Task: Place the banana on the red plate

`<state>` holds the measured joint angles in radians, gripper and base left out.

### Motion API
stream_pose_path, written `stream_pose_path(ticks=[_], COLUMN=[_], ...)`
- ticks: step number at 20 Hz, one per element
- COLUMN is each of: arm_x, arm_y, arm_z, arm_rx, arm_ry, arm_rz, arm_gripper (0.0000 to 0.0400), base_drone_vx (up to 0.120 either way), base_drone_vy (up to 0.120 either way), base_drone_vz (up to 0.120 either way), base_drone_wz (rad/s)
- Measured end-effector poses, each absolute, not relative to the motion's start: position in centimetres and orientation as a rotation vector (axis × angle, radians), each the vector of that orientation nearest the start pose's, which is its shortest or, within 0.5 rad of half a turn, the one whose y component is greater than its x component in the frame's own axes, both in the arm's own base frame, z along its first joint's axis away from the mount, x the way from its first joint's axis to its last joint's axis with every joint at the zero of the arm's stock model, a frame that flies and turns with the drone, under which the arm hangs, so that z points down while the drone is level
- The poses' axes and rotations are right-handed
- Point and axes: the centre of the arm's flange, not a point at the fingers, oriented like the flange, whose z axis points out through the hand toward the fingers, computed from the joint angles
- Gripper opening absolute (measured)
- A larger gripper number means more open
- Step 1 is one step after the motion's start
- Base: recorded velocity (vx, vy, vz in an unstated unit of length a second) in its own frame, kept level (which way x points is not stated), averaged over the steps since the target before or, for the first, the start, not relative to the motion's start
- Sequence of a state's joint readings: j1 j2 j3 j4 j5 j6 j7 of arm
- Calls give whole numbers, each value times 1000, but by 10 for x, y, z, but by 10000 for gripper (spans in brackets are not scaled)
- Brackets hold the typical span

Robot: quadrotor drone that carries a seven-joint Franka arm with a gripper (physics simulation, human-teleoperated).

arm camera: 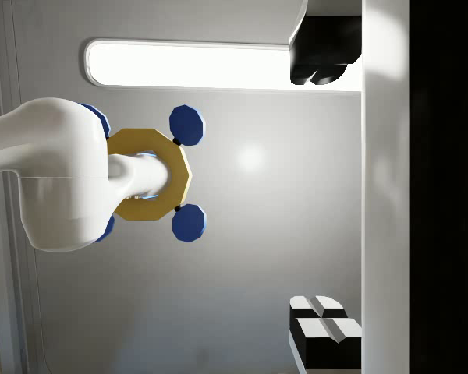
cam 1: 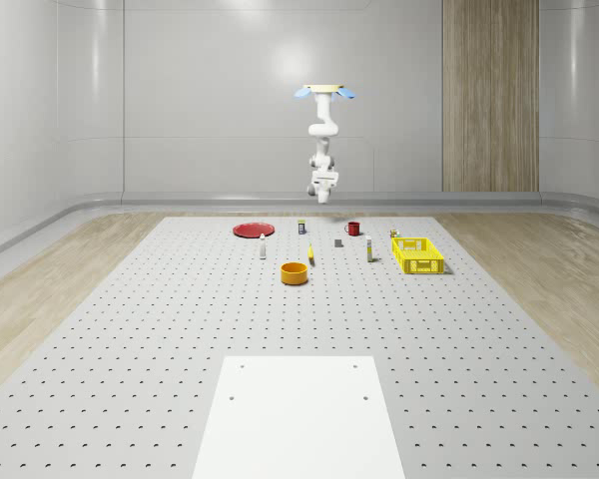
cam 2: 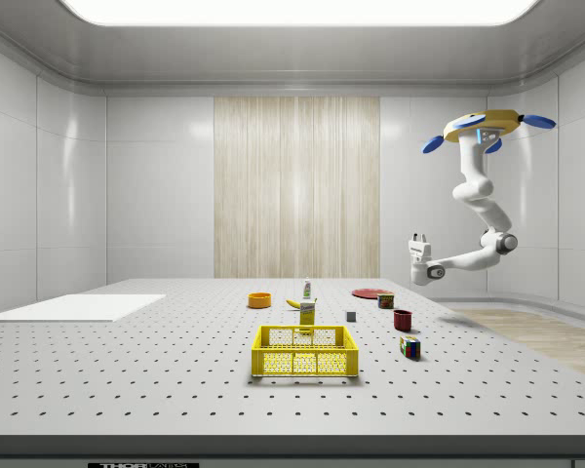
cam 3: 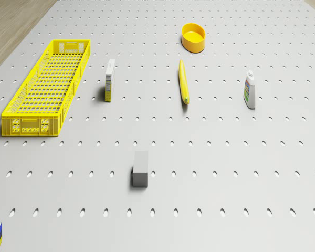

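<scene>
One quadrotor drone (cam 2: 487, 125) hovers high above the far edge of the perforated table (cam 1: 130, 329), its white arm (cam 2: 480, 205) folded beneath it so that the claw (cam 2: 418, 237) points upward, well off the surface. In the wrist view the camera looks back at the drone's yellow body and blue rotors, with one fingertip (arm camera: 321, 51) and the other far apart at opposite edges; the claw stands spread wide and holds nothing, a posture that suggests travel, not reaching.

Well below the claw and farther toward the table's middle lies the banana (cam 3: 184, 81), flat on the surface and untouched. Beyond it, still farther from the claw, sits an orange bowl (cam 3: 193, 37). A small white bottle (cam 3: 250, 90) stands upright to one side of the fruit, a small carton (cam 3: 109, 80) to the other, with the yellow crate (cam 3: 47, 86) past that. A grey block (cam 3: 140, 169) rests nearer the drone.

Low and off to the claw's side, toward the whole-scene view's left, waits the red plate (cam 1: 252, 230), bare. A red mug (cam 1: 352, 228) stands almost beneath the claw. By this showing, the pick has not begun.
</scene>
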<state>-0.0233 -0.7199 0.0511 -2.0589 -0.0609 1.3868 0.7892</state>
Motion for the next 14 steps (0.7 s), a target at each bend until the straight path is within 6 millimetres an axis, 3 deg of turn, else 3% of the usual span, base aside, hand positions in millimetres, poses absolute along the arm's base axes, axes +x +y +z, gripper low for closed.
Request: stream_pose_path(ticks=[9, 12, 14], arm_x=[301, 301, 302], arm_y=[41, 63, 79], arm_z=[682, 669, 651], arm_rx=[-3221, -3416, -3581], arm_ry=[1339, 1422, 1495], arm_rz=[-373, -598, -843], arm_gripper=[400, 400, 400], base_drone_vx=[120, 120, 120], base_drone_vy=[-120, -120, -120], base_drone_vz=[0, 0, 0], base_drone_wz=[0, 0, 0])
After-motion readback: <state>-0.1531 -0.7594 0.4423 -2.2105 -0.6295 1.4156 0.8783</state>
